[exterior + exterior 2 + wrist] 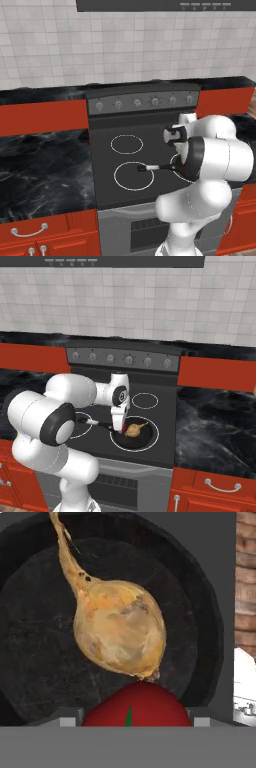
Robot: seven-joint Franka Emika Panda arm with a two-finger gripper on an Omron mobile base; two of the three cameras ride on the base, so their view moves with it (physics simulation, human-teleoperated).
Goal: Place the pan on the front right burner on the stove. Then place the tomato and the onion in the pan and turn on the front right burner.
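Stove (165, 406) of black glass with white ring burners, small round black frying pan (145, 440) on its front right burner (156, 428).
Tan-yellow onion (120, 629) lies inside the pan; the gripper (118, 428) holds the glossy red tomato (135, 707) just above (no legible writing anywhere).

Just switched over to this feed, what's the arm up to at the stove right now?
The arm has its gripper down over the pan, which sits on the front right burner of the stove. The onion already lies in the pan. In the hand view the tomato sits right at the fingers, just above the pan, so it looks about to be dropped in beside the onion. Whether the fingers are clamped on it I cannot tell.
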